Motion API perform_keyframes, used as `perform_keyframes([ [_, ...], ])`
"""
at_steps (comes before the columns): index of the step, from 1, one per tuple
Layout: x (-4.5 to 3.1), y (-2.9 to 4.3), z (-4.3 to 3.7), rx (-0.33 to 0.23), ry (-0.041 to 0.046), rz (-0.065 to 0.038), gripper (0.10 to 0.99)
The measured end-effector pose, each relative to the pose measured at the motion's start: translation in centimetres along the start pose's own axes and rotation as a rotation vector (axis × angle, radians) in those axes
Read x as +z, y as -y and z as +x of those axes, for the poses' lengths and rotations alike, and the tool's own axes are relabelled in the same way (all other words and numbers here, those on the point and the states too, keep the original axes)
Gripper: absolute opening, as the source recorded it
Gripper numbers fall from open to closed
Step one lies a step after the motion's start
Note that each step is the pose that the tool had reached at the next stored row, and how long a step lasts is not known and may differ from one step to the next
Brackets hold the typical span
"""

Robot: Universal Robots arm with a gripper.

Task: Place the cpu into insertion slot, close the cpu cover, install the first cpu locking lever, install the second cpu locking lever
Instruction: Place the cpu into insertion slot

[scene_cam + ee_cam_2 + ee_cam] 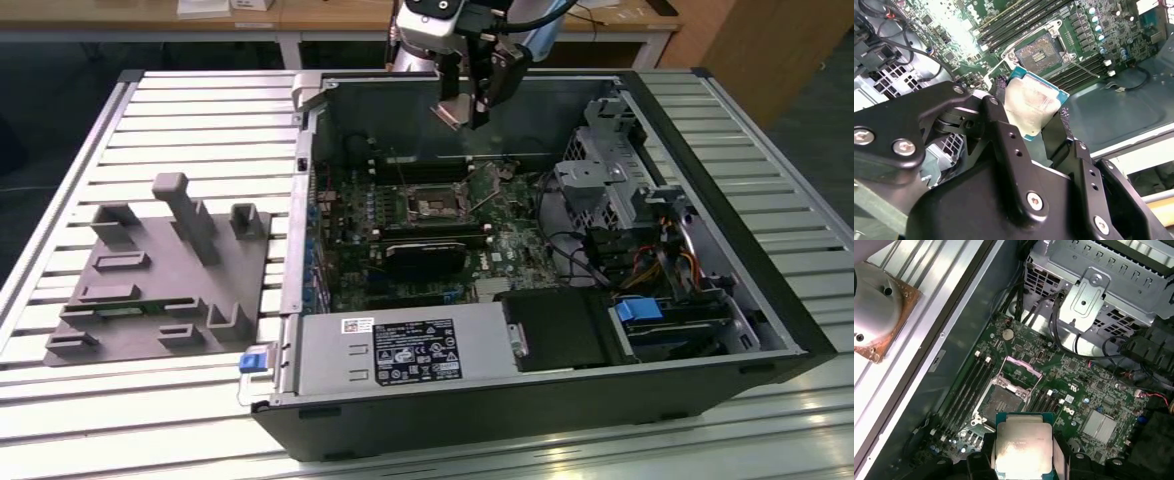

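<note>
Two sides of the cpu [1031, 100] are pinched in my pincer [470, 105]. The pincer is open just as wide as the chip and has nothing else in it. In both wrist views I see the chip's dull silver top between my black pads [1061, 452].

I hang high over the far part of the open computer case [534, 400], which lies on the slatted surface [200, 110]. The chip is up in the air, well apart from the green board [1089, 390] below. The insertion slot [434, 205] sits down on that board, a bit nearer than I am. It looks bare and ready. I think the cpu cover [1021, 367] is tipped up at one side of the slot, but I am not sure.

I think the chip is very light, thin and stiff, so it will not bend. Its metal top looks smooth and could slide, so a soft, steady squeeze is enough. The underside is likely easy to hurt. The best place to hold it is the two thin edges, as I do now, with the chip flat.

A grey rack [160, 270] stands on the exterior view's left.
</note>
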State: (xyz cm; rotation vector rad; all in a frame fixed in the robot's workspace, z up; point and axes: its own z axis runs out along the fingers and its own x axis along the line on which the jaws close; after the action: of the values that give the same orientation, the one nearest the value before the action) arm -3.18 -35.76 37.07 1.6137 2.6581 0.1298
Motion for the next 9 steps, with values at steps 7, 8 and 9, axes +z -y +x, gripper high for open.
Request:
perform_keyframes([
  [7,0.05,-0.01,0.02,0.059,0.0133,0.003,0.537],
  [8,0.06,0.00,0.02,0.067,0.0154,0.004,0.537],
  [9,0.07,-0.01,0.02,0.075,0.0176,0.004,0.537],
])
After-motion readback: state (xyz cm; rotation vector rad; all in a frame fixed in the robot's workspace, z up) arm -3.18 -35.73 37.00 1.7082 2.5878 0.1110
